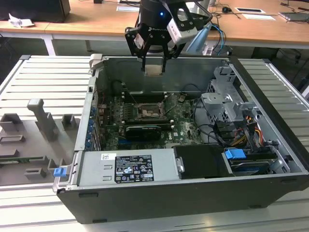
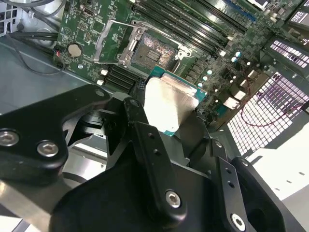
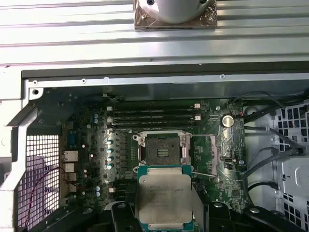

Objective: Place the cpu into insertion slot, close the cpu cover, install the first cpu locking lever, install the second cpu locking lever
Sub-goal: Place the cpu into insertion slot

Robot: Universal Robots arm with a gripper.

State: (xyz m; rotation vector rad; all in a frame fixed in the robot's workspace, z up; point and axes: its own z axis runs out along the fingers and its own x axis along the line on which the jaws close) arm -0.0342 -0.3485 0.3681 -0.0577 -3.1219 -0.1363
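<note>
Exterior view: the arm (image 1: 161, 17) is reaching down over the far wall of an open computer case (image 1: 193, 193), with the hand (image 1: 154, 64) pointing downward. The hand is clamping the cpu (image 1: 153, 70) between its two fingers, one on each opposite edge, and the chip's pale metal top is facing the camera. The cpu is hanging in the air above the motherboard (image 1: 181, 130), well apart from the insertion slot (image 1: 147, 113).

In both wrist views the cpu (image 2: 169, 104) (image 3: 164, 200) is sitting between the black fingers (image 2: 145, 140), its green edge showing around the metal top. The insertion slot (image 3: 162, 150) is lying bare, with its dark contact field exposed. The cpu cover (image 2: 113, 41) appears to be standing open beside the slot, though its exact tilt is hard to judge. Long black memory slots (image 3: 152, 113) are running just beside the slot.

The case is lying on its side on a ribbed grey metal surface (image 1: 43, 82). Grey fixtures (image 1: 43, 121) are standing on that surface at the exterior view's left. A labelled power supply (image 1: 128, 166) is occupying the near end of the case. A wooden surface (image 1: 96, 24) is running across the room behind.
</note>
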